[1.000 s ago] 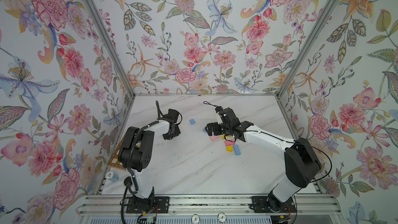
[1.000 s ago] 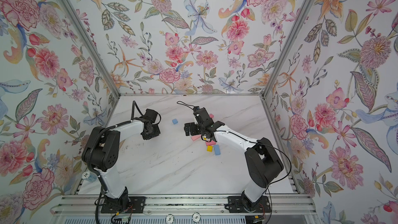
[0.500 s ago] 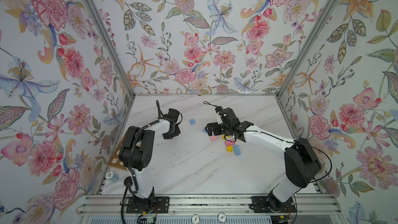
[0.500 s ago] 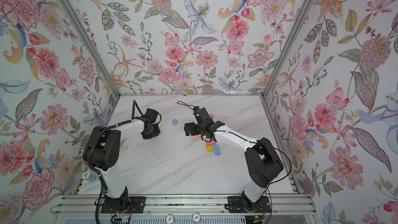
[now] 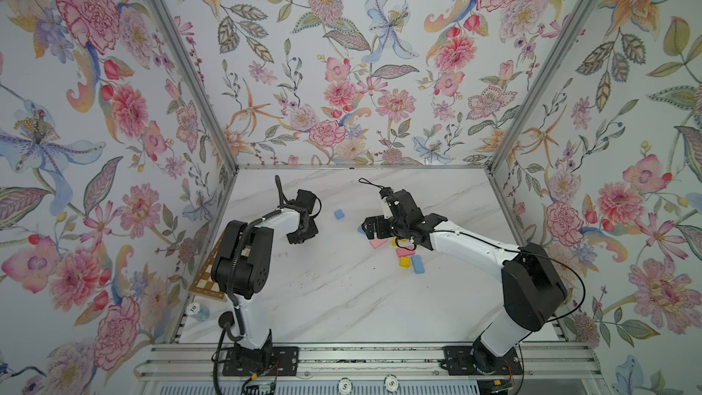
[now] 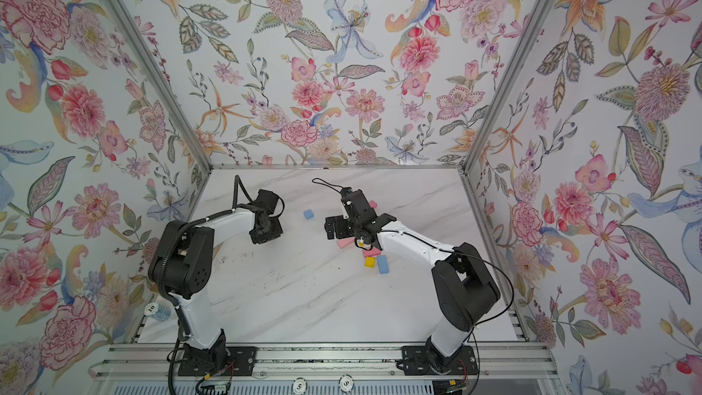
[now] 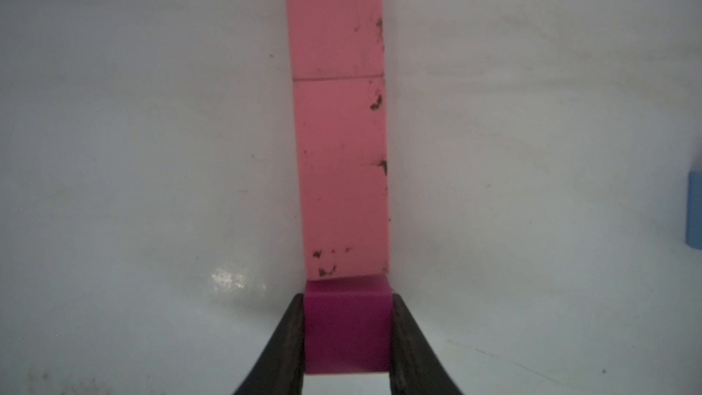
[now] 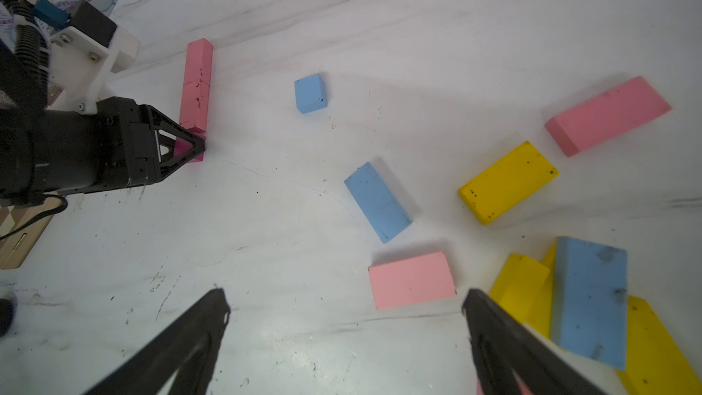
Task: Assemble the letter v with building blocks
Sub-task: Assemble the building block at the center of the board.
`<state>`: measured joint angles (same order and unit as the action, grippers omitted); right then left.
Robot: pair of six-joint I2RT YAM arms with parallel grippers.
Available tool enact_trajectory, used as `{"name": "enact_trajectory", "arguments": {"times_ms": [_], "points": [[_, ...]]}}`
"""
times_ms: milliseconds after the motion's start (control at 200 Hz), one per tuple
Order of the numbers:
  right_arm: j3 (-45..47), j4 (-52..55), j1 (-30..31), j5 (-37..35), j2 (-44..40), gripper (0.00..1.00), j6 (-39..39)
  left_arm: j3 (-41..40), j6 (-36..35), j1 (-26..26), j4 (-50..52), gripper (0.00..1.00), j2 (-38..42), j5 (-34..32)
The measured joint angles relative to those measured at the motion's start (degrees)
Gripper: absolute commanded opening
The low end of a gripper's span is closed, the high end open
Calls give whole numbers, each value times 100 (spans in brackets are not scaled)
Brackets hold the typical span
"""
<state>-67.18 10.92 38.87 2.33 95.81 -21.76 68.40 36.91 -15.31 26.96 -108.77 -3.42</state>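
Observation:
My left gripper is shut on a magenta block that sits on the table. The block butts against the end of a straight row of two pink blocks. The right wrist view shows the same row with the left gripper at its end. My right gripper hangs open above the table with nothing between its fingers, and a pink block lies just ahead of it. In both top views the left gripper and the right gripper face each other across a blue square block.
Loose blocks lie around the right gripper: a blue oblong, a yellow one, a long pink one, and a blue one leaning on a yellow pile. A checkered board sits at the table's left edge, behind the left arm.

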Motion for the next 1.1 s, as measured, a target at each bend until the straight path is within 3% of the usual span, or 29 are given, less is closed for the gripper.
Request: {"name": "enact_trajectory", "arguments": {"times_ms": [1101], "points": [[0, -11, -9, 4, 0, 99, -17, 0, 195, 74, -160, 37, -33, 24]]}}
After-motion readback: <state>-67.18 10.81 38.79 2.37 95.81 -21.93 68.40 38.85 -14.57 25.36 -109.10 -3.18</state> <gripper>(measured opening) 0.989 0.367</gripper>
